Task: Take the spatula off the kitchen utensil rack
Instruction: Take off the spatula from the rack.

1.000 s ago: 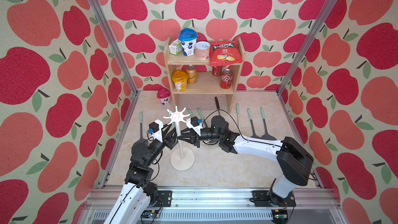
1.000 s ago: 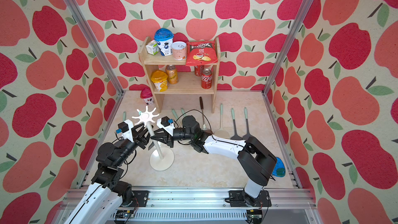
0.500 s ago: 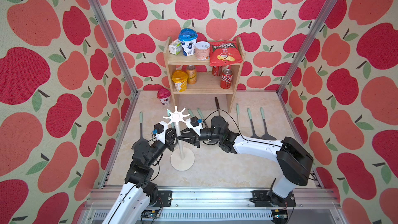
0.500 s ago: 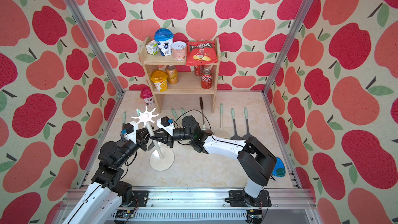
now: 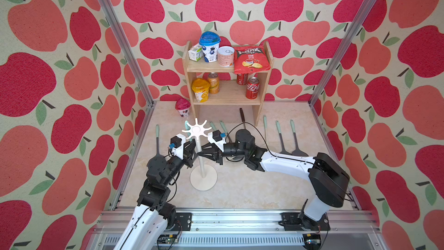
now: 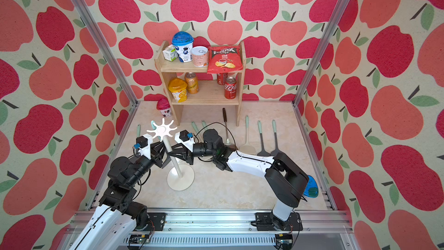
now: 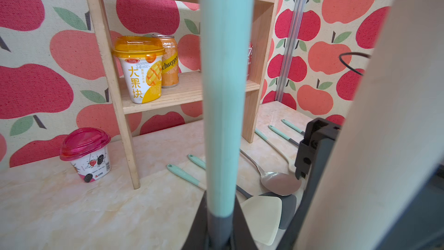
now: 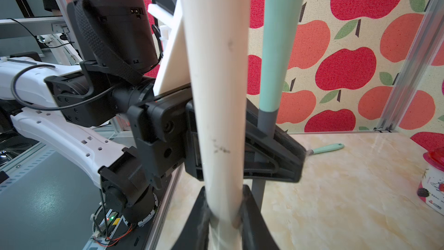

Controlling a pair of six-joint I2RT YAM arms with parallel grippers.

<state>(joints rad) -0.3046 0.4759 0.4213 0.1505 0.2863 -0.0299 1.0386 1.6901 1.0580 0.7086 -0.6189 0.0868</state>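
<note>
The spatula (image 7: pixel 227 92) is hanging upright from a prong of the kitchen utensil rack (image 5: pixel 203 181), on the left arm's side of the white pole and just beside it, with its mint loop peeking out next to the star-shaped crown. The left claw (image 7: pixel 219 227) is pinching it right where the mint handle is giving way to the dark grey neck, while the right claw (image 8: pixel 224 215) is pressing in on the pole from the opposite side and steadying the stand. The spatula is looking light and stiff along its shaft, with a smooth handle that may be a little slippery, so gripping at the step to the neck seems sensible. Its blade is hidden below the claw and I cannot tell how soft it is. I am judging that the loop needs lifting clear of the prong before any sideways pull, since the rack is slender and would probably be tipping easily. The pole and the neighbouring prongs are crowding the way out. Farther back the wooden shelf (image 5: pixel 225 92) is standing against the wall, with a pink-lidded cup (image 5: pixel 183 108) beside it. Several utensils (image 5: pixel 281 140) are lying on the table (image 5: pixel 240 188), some of them under the right arm.
</note>
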